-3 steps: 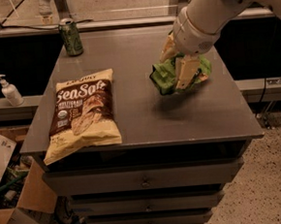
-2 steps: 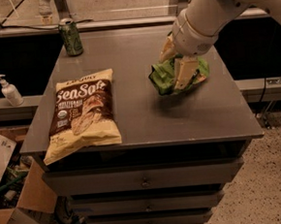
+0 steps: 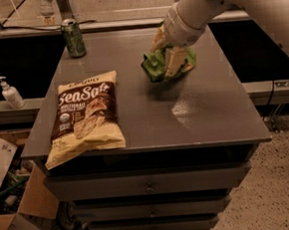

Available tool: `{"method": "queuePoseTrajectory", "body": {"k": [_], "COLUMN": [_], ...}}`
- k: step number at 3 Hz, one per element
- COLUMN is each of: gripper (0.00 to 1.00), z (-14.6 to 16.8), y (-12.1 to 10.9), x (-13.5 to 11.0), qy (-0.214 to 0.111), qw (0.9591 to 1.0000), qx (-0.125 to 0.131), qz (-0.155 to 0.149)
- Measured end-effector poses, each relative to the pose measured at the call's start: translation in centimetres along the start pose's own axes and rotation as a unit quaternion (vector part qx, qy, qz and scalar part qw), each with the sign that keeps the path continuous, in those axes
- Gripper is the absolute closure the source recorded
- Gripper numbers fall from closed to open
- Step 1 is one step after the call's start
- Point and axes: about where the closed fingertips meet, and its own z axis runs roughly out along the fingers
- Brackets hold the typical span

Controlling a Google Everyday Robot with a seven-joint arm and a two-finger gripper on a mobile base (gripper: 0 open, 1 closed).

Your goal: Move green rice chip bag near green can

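Observation:
The green rice chip bag (image 3: 155, 66) is crumpled in my gripper (image 3: 169, 60), just above the grey tabletop (image 3: 184, 109) at its middle right. The gripper is shut on the bag, with pale fingers (image 3: 174, 63) pressed into its green foil. The white arm comes down from the upper right and hides the bag's far side. The green can (image 3: 73, 38) stands upright at the table's far left corner, well apart from the bag.
A large cream-and-brown "Sea Salt" bag (image 3: 84, 116) lies at the front left of the table. A white pump bottle (image 3: 10, 93) stands on a ledge to the left. Cardboard boxes (image 3: 6, 198) sit on the floor at lower left. Drawers (image 3: 150, 186) are below the top.
The gripper with the green bag has shifted slightly left and toward the far side of the table. The can and the Sea Salt bag have not moved.

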Motion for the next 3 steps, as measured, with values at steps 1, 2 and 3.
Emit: {"method": "queuePoseTrajectory", "body": {"k": [1, 2, 3], "gripper": [1.00, 1.00, 1.00], "z": [1.6, 3.3, 5.9], "y": [-5.1, -10.1, -13.1], "x": [-1.2, -4.0, -6.9], "qy": [-0.018, -0.048, -0.083], "qw": [0.9988, 0.9941, 0.9882], "qx": [0.027, 0.056, 0.072], "qz": [-0.037, -0.079, -0.107]}}
